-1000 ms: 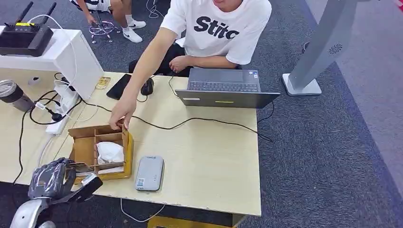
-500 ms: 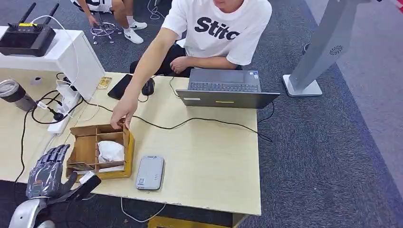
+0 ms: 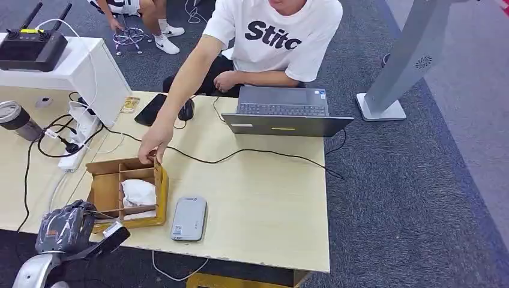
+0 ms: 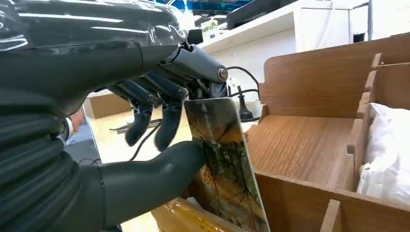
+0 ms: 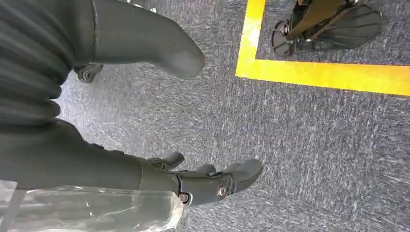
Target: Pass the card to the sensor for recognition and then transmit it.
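— Card: where was it?

— Pinched upright between my left hand's thumb and fingers, at the near corner of the wooden box on the worktop.

— And around it?

— A white bag lay in one compartment; the grey sensor sat just beside the box. A person's hand touched the box's far edge.

— Your right hand?

— It hung over the carpet, fingers loosely apart, holding nothing.

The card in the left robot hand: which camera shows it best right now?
The left wrist view: the card fills the centre, pinched between the thumb and fingers of the left robot hand beside the wooden box. In the head view the hand hides most of it. The right wrist view looks at the carpet.
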{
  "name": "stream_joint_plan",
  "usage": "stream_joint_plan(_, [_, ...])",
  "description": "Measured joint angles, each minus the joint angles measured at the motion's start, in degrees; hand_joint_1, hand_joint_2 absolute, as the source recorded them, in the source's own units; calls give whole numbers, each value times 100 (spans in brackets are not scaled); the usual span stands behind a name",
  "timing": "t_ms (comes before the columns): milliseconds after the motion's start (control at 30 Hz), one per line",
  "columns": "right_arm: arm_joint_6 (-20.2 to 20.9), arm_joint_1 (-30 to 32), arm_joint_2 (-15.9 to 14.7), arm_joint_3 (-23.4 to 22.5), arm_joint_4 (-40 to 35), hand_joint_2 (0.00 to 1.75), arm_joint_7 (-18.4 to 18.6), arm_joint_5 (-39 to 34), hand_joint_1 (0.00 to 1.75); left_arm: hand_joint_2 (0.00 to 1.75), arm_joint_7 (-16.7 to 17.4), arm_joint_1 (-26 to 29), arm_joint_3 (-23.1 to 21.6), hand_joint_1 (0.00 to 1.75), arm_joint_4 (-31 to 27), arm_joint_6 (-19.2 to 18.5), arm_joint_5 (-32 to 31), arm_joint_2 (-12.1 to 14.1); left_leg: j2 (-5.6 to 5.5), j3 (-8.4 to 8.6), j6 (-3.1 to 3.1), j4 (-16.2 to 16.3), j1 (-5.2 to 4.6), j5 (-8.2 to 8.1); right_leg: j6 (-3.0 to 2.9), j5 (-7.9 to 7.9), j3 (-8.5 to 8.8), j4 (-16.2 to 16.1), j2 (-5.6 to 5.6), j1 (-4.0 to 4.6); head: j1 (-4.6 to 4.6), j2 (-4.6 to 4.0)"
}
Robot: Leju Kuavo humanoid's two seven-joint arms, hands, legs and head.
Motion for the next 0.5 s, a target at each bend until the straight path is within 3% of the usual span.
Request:
stream_joint_plan(200, [-2, -1, 0, 0, 0, 175, -2, -2, 0, 175, -2, 1, 0, 152, 0, 4, 0, 0, 0, 0, -2, 0, 0, -3, 0, -1, -2, 0, 0, 0, 0, 0])
stream_joint_plan(333, [-7, -1, 0, 7, 0, 175, -2, -2, 0, 175, -2, 6, -9, 161, 0, 9, 0, 0, 0, 0, -2, 0, 0, -2, 0, -1, -1, 0, 0, 0, 0, 0])
stream_joint_plan(400, [-7, -1, 0, 13, 0, 175, -2, -13, 0, 175, 0, 19, -9, 175, -20, 24, -13, 22, 0, 0, -2, 0, 1, -2, 0, -1, -2, 0, 1, 0, 0, 0])
stream_joint_plan(500, [-4, 0, 0, 26, 0, 175, -4, -48, 0, 175, 39, 47, -11, 175, -81, 31, -24, 55, 2, 0, -2, 0, 1, -2, 0, -1, -3, 0, 3, 0, -2, 0])
